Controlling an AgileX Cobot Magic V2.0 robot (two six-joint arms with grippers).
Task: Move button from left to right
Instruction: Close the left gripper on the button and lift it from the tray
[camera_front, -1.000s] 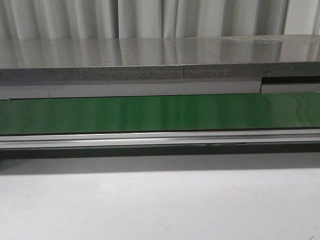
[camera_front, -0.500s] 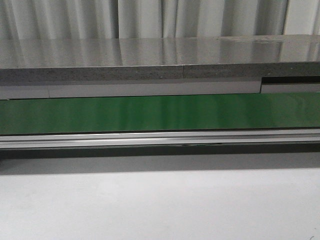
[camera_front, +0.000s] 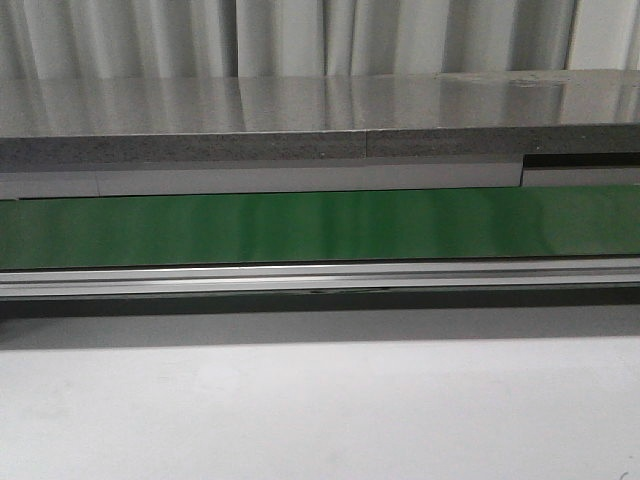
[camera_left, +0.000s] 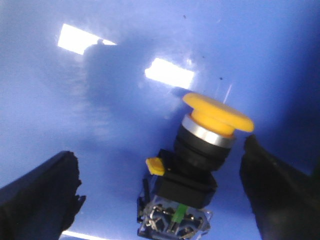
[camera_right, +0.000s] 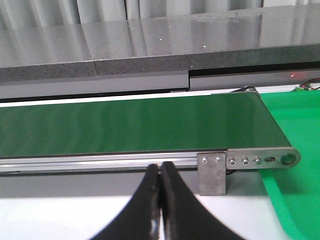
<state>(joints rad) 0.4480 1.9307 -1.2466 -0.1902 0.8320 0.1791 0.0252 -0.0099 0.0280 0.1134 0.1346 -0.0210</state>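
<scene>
The push-button with a round yellow cap, silver collar and black block body (camera_left: 202, 155) lay tilted on a glossy blue surface (camera_left: 100, 75), its clear terminal base towards the camera. The left gripper (camera_left: 160, 192) stood wide open, one black finger (camera_left: 42, 192) well to one side of the button and the other (camera_left: 280, 185) just beside the yellow cap, neither touching it.

To grip well, the arm would probably need to centre the jaws on the black body below the cap, descend, then close squarely, since the domed cap looked likely to slip.

The right gripper (camera_right: 160, 200) was closed with nothing between its fingers, near the metal end bracket (camera_right: 212, 172) of the green conveyor belt (camera_right: 135, 127).

The front view showed neither arm nor button, and the blue surface's edges were out of view.
</scene>
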